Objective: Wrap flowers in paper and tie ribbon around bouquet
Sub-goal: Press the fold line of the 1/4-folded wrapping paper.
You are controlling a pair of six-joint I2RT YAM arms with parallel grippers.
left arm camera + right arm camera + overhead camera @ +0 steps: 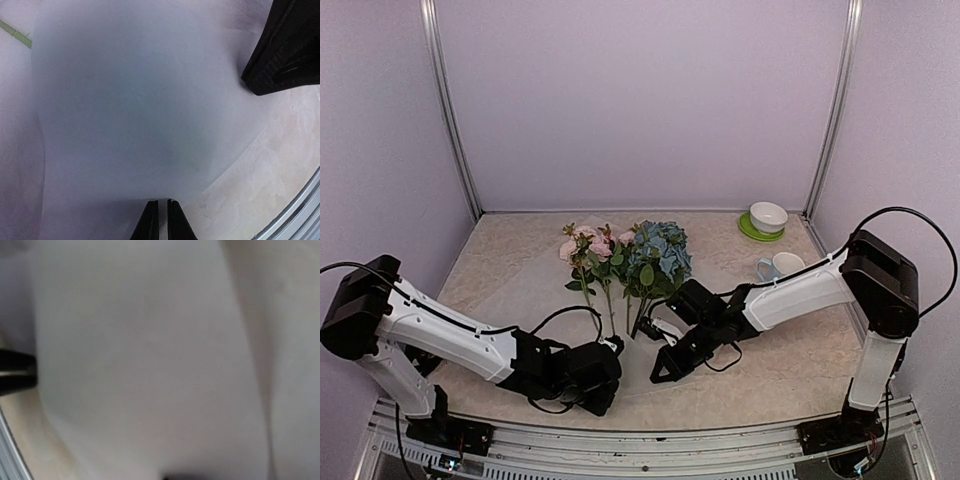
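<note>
Your left gripper (161, 210) sits low at the table's (790, 340) six o'clock edge. Its fingers are clenched on the near edge of the paper (125, 110), with only a hairline gap between them. In the left wrist view the frosted sheet bulges up toward the camera and fills most of the frame, and one green stem shows at ten o'clock.

The flowers (625, 260) lie at twelve o'clock from that gripper, pink roses on the left and the blue hydrangea on the right, with their stems pointing back toward you.

Your right gripper (660, 374) is just beside the left one, at its three o'clock, with its fingers pressed together. You cannot tell whether paper is caught between them, because its wrist view is filled with blurred white sheet.

A mug (782, 266) stands at three o'clock from the flowers. A bowl (768, 216) on a green plate (748, 231) stands at the mug's twelve o'clock.
</note>
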